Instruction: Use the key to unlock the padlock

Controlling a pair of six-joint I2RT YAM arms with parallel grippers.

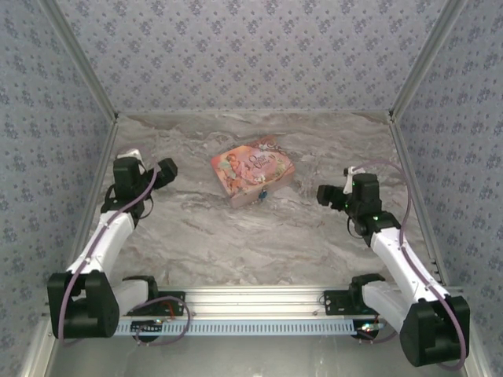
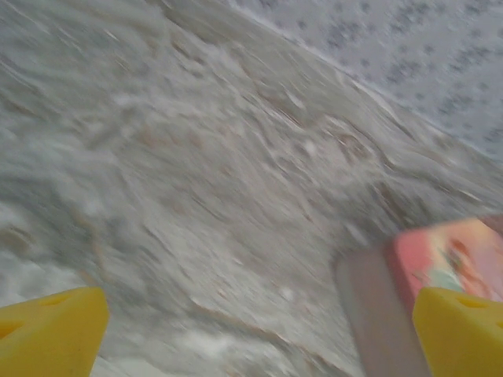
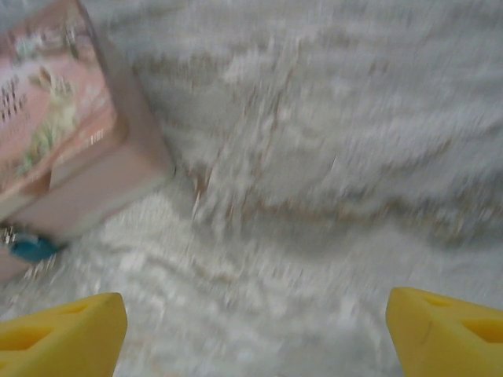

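Note:
The tiny blue-teal padlock lies against the near edge of a pink illustrated book in the middle of the marble table. In the right wrist view the padlock sits at the far left, under the book. My right gripper hovers right of the book, and its yellow fingers stand wide apart over bare table; the gripper is open and empty. My left gripper is left of the book, open, with the book's corner by its right finger. The key is on the table, just nearer than my right gripper's fingers.
Patterned walls close the table in on the left, back and right. An aluminium rail runs along the near edge between the arm bases. Both wrist views are blurred by motion.

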